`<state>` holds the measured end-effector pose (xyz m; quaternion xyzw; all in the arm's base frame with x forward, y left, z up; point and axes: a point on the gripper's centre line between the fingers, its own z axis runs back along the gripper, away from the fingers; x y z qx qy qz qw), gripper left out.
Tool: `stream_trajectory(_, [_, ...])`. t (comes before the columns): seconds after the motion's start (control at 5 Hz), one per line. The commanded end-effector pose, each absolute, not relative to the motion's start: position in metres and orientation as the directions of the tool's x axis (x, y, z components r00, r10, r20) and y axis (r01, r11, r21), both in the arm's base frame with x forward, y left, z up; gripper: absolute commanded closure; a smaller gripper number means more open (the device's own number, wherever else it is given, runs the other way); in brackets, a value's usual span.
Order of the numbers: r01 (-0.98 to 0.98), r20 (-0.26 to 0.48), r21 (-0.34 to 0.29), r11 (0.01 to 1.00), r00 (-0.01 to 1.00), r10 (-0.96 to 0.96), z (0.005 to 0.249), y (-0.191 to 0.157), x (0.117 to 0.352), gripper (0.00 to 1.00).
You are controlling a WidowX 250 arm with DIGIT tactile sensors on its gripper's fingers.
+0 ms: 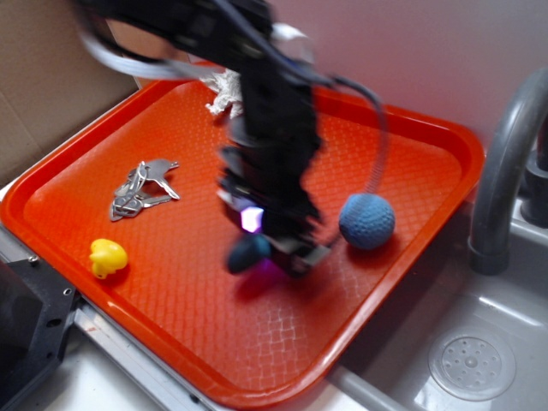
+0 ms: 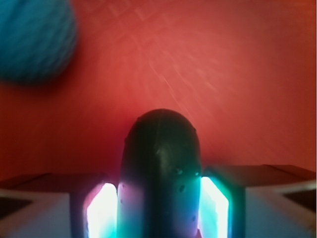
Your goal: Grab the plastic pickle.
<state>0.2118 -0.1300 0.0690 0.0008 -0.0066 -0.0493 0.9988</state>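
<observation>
**Gripper clamped on the pickle over the tray**

Exterior view: one orange tray [image 1: 171, 338] nearest, carrying one yellow rubber duck [image 1: 108, 257], one bunch of keys [image 1: 141, 189], one blue ball [image 1: 366, 221]. The gripper [image 1: 274, 248] holds the one plastic pickle [image 1: 248, 253].

Wrist view: lit fingers [image 2: 101, 210] press both pickle [image 2: 161, 173] sides; only the ball [image 2: 32, 39] also shows.

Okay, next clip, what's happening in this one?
A WidowX arm is working over an orange tray. Its gripper has the plastic pickle between its fingers, which press both sides in the wrist view. The blue ball, yellow duck and a bunch of metal keys lie untouched on the tray.
</observation>
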Motion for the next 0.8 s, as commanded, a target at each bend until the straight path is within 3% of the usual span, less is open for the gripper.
stream_trajectory(0.0, [-0.075,0.141,-0.142,0.987,0.985,0.095,0.168,-0.056,0.209,1.0])
stream_trajectory(0.2, [-0.212,0.168,-0.104,0.972,0.959,0.228,0.2,-0.022,0.225,1.0])
stream_trajectory(0.4, [-0.275,0.178,-0.091,0.957,0.941,0.287,0.215,0.0,0.236,1.0])
stream_trajectory(0.6, [-0.239,0.15,-0.063,0.969,0.958,0.246,0.21,0.001,0.246,1.0])
